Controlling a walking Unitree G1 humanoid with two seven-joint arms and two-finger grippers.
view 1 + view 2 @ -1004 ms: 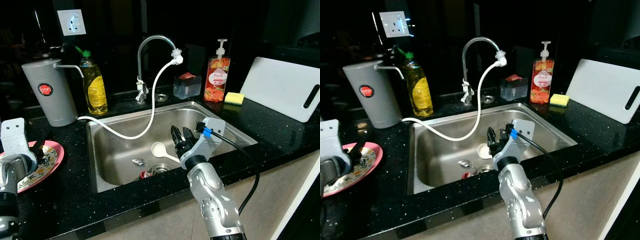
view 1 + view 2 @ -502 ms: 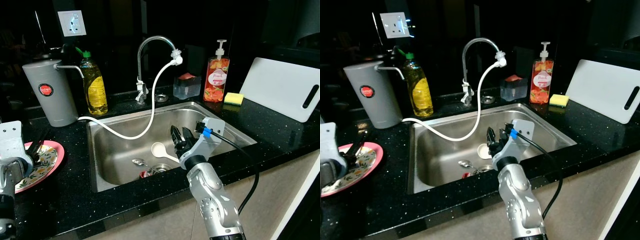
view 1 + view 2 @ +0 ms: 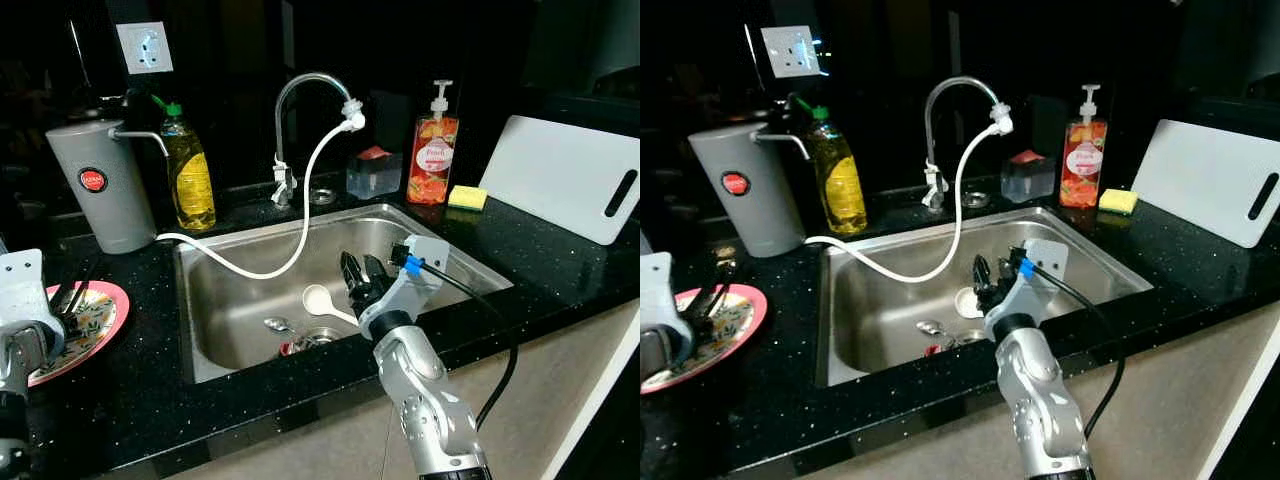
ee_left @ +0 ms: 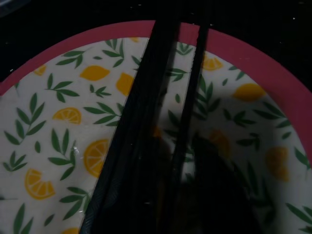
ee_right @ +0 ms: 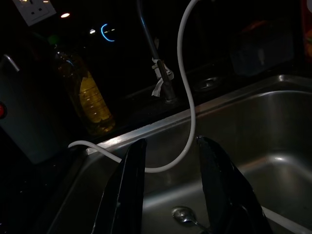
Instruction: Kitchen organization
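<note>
speckled black stone bench [image 3: 560, 270] running across the scene, its far edge lost in darkness. set into it, a rectangular stainless steel sink [image 3: 240, 300], shiny, with the front wall hidden behind the rim. behind the sink, a curved chrome tap [image 3: 300, 90] with a thin white flexible hose [image 3: 300, 230] looping down into the basin and out over the rim to the left. leaning at the right, a white plastic cutting board [image 3: 560, 175] with a slot handle, cut off by the frame edge. at back left, a grey cylindrical water dispenser [image 3: 95, 190], beside it a yellow dish-liquid bottle with a green cap [image 3: 188, 170]. right of the tap, an orange pump soap bottle [image 3: 434, 155], a small clear tub [image 3: 373, 172], a yellow sponge [image 3: 467, 196]. at the left edge of the bench, a round pink-rimmed plate printed with lemons and leaves [image 3: 100, 315], partly covered by the left claw [image 4: 170, 122], fingers parted over the plate face; gripping anything or not, hard to say. over the sink's front, right claw [image 5: 168, 185], fingers parted, holding nothing. below it on the sink floor, a white plastic spoon [image 3: 318, 298] and a small metal spoon [image 3: 278, 324], near the drain, something red there too dim to identify.
</note>
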